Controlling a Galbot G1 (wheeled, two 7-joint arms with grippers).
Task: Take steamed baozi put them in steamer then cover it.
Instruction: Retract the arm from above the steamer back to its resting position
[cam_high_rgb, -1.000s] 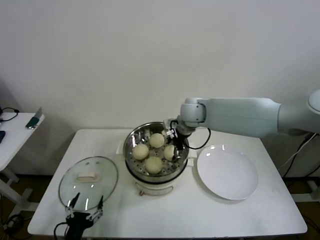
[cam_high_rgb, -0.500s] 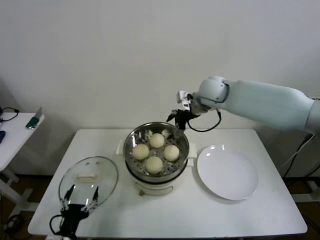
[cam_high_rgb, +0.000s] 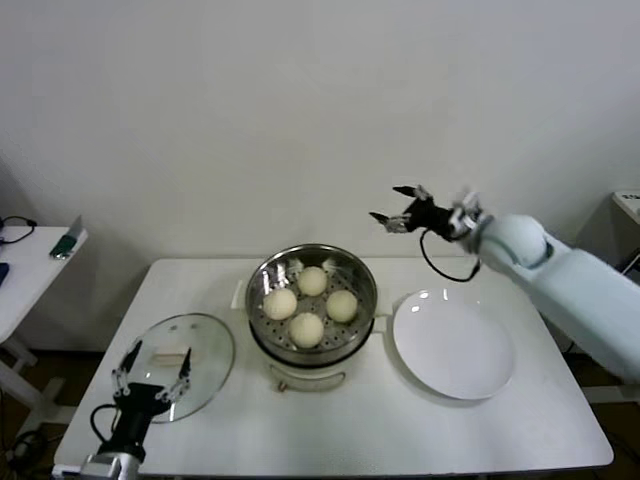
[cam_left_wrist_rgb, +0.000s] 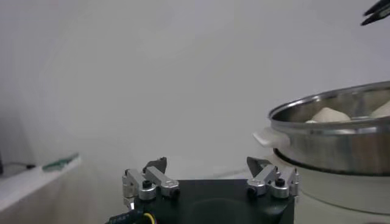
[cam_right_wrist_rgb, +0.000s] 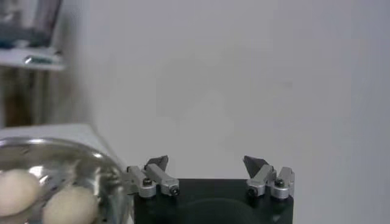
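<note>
Head view: all four steamed baozi (cam_high_rgb: 311, 294) sit in the steamer (cam_high_rgb: 266, 323), and the cover (cam_high_rgb: 178, 362) lies flat on the table (cam_high_rgb: 480, 432) to its left, handle's long axis running left-right, just ahead of my left gripper (cam_high_rgb: 152, 366), which gapes wide and empty. My right gripper (cam_high_rgb: 397, 208), wide open and empty too, hangs high beyond the plate (cam_high_rgb: 455, 350), so the left is far nearer. Left wrist view: steamer off to one side; right wrist view: baozi at the edge.

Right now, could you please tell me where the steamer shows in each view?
Head view: steamer at centre, on the table, four baozi inside.
Left wrist view: steamer at the right edge.
Right wrist view: steamer in the lower left corner.
Shared landmark: the baozi inside it.
</note>
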